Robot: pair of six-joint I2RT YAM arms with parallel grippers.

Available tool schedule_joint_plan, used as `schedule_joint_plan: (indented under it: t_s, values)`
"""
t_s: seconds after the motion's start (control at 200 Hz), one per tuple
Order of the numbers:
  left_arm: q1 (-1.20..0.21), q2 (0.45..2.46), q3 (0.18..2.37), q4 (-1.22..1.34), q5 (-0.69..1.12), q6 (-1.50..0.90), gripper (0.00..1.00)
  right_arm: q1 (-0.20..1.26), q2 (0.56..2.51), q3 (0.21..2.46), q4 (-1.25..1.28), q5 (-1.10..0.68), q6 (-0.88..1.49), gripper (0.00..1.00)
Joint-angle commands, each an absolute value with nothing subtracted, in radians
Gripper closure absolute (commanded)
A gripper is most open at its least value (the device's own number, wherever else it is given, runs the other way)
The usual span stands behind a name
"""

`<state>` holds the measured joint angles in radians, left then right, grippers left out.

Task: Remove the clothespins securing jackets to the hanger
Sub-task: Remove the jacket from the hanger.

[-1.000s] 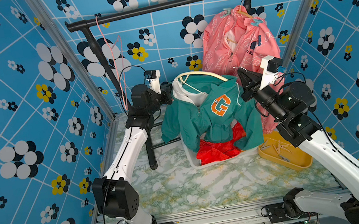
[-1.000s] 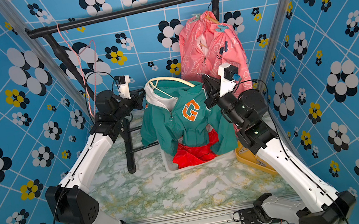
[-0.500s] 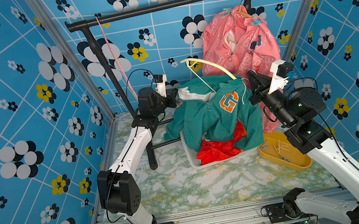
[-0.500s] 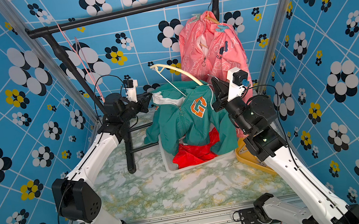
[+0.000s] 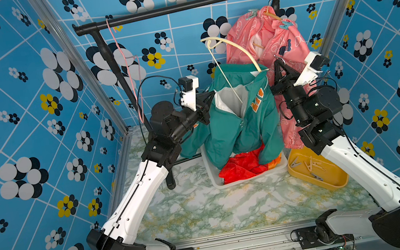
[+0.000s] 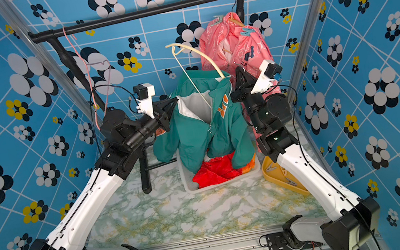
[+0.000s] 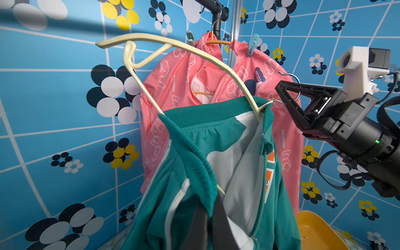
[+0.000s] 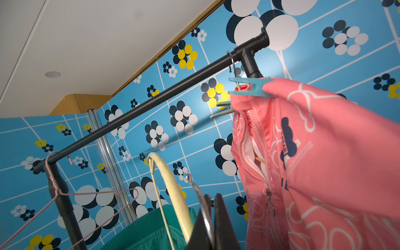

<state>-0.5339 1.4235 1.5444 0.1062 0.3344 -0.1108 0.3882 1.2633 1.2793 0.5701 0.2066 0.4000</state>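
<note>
Two teal clothespins (image 7: 252, 45) pin the pink jacket (image 5: 282, 44); left hand (image 6: 174, 102) clenches green jacket (image 5: 236, 130), right hand (image 7: 282, 88) clenches one hanger's hook (image 8: 201, 197).

Robotics lab test booth: blue flower-print wall panels (image 5: 14, 136) on aluminium posts (image 5: 86, 76) enclose a marble-patterned tabletop (image 5: 209, 213); the left arm (image 5: 139, 195) and right arm (image 5: 352, 160) are bolted to a metal rail (image 5: 242, 246) along the frame's bottom edge, a black garment rail (image 5: 183, 4) spanning the top in both top views.

Your white-shelled, black-jointed left arm (image 5: 139, 195) and right arm (image 5: 358, 164) had looping black cables; white camera blocks (image 5: 190, 86) sat behind the black left gripper (image 6: 174, 102) and right gripper (image 6: 239, 71).
</note>
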Motion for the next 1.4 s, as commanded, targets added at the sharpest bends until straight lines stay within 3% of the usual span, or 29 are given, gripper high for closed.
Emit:
schedule_joint_plan:
  t_s: [0.0, 0.195, 0.38, 0.515, 0.615, 0.949, 1.234, 1.394]
  values:
    - [-0.572, 1.502, 1.613, 0.106, 0.388, -0.105, 1.00, 0.367, 1.222, 1.210, 0.720, 0.407, 0.504, 1.00]
    - [-0.687, 1.690, 1.877, 0.068, 0.445, -0.103, 1.00, 0.355, 1.150, 1.126, 0.705, 0.462, 0.493, 1.00]
    - [-0.806, 1.823, 2.216, -0.092, 0.395, 0.060, 1.00, 0.332, 1.090, 1.067, 0.686, 0.491, 0.472, 1.00]
    - [-0.835, 1.905, 2.432, -0.175, 0.376, 0.108, 1.00, 0.320, 1.065, 1.030, 0.686, 0.494, 0.466, 1.00]
    - [-0.831, 1.913, 2.470, -0.183, 0.370, 0.104, 1.00, 0.307, 1.052, 1.004, 0.686, 0.496, 0.468, 1.00]
    - [-0.824, 1.820, 2.141, -0.121, 0.299, 0.115, 1.00, 0.259, 1.075, 0.982, 0.670, 0.451, 0.525, 1.00]
    - [-0.801, 1.590, 1.480, -0.008, 0.166, 0.040, 1.00, 0.258, 1.185, 1.051, 0.637, 0.262, 0.586, 1.00]
    - [-0.799, 1.557, 1.260, 0.056, 0.064, -0.031, 1.00, 0.264, 1.273, 1.067, 0.667, 0.148, 0.660, 1.00]
